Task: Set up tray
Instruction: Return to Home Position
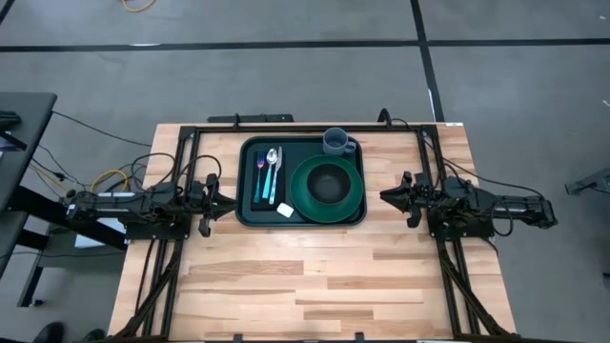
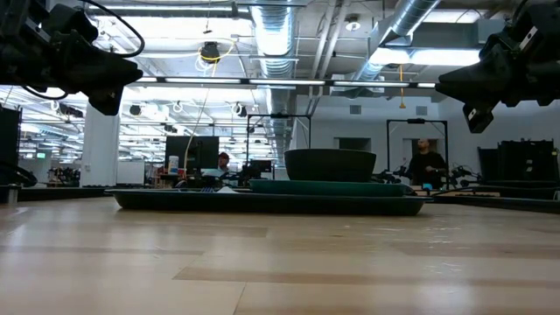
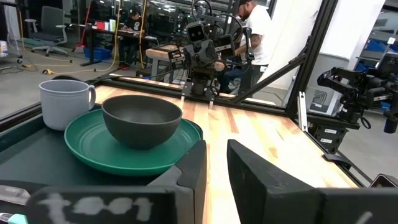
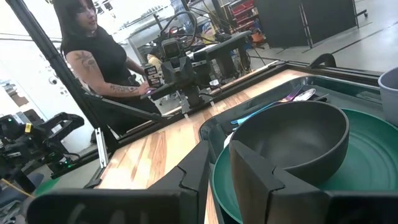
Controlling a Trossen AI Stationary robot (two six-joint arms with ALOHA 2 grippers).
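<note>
The dark green tray lies flat at the table's far middle. It carries a round green plate with a dark bowl in it. A grey mug stands at the tray's far right corner. A spoon and other cutlery lie on a narrow black rectangle on its left side. My left gripper hovers just off the tray's left rim and my right gripper just off its right rim. Both are raised above the table, narrowly open and holding nothing. The left wrist view shows the bowl, plate and mug.
A small white piece lies on the tray's near left part. A black frame runs around the table's far half. Bare wood fills the near half. People stand and sit in the room beyond the table.
</note>
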